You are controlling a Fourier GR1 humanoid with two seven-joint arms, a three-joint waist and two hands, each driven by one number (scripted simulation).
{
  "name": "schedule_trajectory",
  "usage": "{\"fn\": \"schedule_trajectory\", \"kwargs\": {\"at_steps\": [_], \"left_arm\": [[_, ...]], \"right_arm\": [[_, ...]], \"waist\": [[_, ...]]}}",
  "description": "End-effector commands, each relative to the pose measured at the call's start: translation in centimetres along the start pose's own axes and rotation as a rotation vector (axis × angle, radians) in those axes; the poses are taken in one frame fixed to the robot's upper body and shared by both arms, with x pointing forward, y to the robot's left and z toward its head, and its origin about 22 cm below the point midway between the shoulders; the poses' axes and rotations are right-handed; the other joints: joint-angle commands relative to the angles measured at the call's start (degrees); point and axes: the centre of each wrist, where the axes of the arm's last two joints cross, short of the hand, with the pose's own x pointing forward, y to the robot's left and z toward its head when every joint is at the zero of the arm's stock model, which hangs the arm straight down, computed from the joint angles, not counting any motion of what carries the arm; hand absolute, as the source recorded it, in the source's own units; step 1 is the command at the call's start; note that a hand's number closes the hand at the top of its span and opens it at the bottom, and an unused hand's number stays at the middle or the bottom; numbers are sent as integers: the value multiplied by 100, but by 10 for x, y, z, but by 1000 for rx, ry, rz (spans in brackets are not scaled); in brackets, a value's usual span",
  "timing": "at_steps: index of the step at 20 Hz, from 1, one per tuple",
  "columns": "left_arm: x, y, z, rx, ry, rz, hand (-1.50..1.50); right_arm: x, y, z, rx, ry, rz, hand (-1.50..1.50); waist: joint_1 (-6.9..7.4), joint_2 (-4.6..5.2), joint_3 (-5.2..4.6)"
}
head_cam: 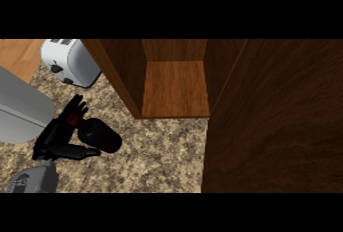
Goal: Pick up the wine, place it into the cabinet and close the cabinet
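Left hand (57, 134): lower left of the head view, open beside the wine (102, 136). Fingers and thumb are spread open, and the bottle is only partly between them. Judged a reach, not yet a hold.
Right hand: not in view.
Wine: dark bottle, upright, red top toward the fingers. It is over the counter (157, 156), left of the cabinet and apart from it. Resting, not lifted.
Cabinet: open, with the shelf (175, 90) showing. Its left wall stands between wine and shelf.
Door (275, 118): swung wide and fills the right of the view, so the opening is reachable from the front.
Toaster (67, 61): back left, just beside the cabinet wall, beyond the fingertips.
Step (judged): reaching for the bottle, grasp not yet made.
Next (judged): move the hand further round the bottle and close it, then raise the bottle, bring it round the wall's front edge, then onto the shelf.
Risk (judged): bottle clipping the wall edge.
Door closing (judged): last step, untouched so far.
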Motion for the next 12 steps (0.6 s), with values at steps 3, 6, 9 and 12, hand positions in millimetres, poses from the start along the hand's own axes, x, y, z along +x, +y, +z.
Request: {"fn": "schedule_trajectory", "kwargs": {"at_steps": [3, 6, 9, 12], "left_arm": [[-27, -7, -4, -13, 15, 1, -150], [-44, -8, 5, -31, 23, 8, -150], [-61, -17, 18, -57, 29, 22, -150], [-57, -15, 7, -13, 2, 100, -150]], "right_arm": [[43, 3, 36, 47, -85, -39, -150], [43, 3, 36, 31, -84, -57, -150], [47, 3, 40, 39, -99, -36, -150], [43, 2, 39, 18, -80, -51, -150]], "waist": [[9, 0, 3], [13, 2, 1], [24, -9, 3], [26, -9, 4]]}}
